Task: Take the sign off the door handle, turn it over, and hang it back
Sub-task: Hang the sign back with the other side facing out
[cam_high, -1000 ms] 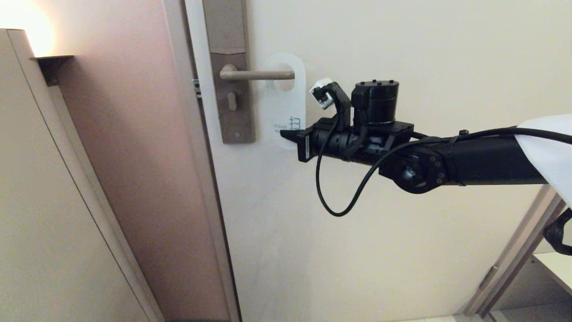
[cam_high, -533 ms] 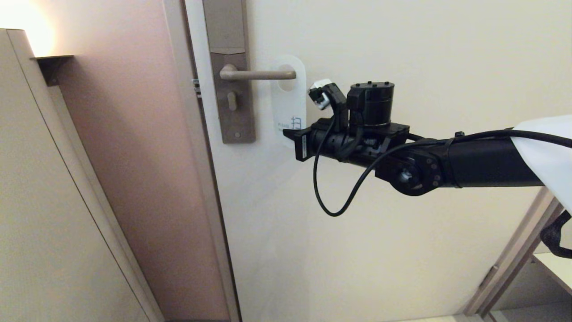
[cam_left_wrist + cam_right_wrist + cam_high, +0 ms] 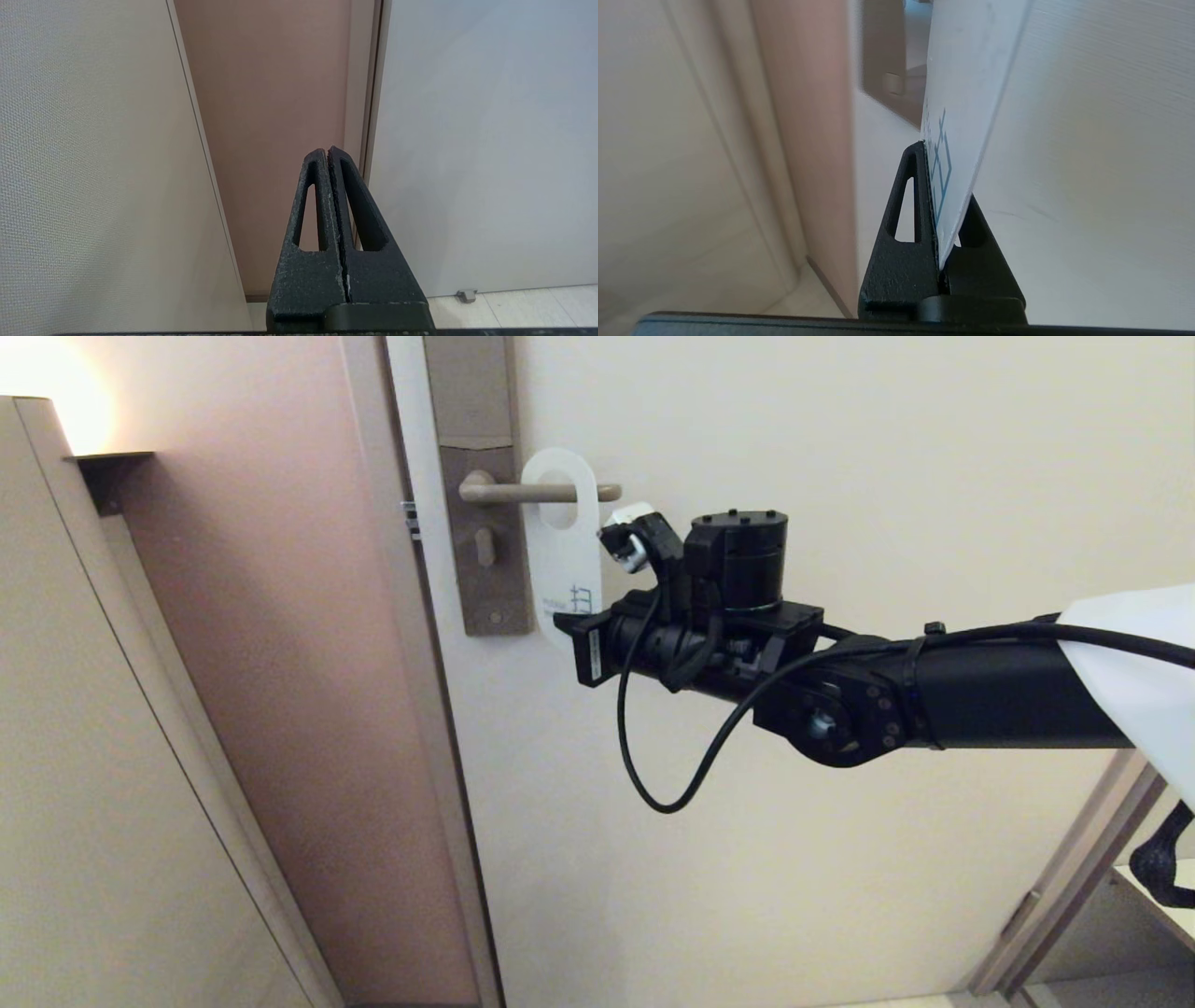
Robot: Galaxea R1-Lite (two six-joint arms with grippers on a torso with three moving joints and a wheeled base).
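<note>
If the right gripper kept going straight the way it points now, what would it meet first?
Probably the lock plate: the right gripper, shut on the sign, points along the door toward it. Depth is unclear.

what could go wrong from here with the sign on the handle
1. The right gripper pinches only the bottom edge of the sign, so the thin card may slip or bend.
2. The sign's hole sits mid-way along the door handle, near the lock plate; pushing it on at an angle may snag it on the lever instead of letting it hang freely.

The left gripper is parked away from the door and cannot help.
</note>
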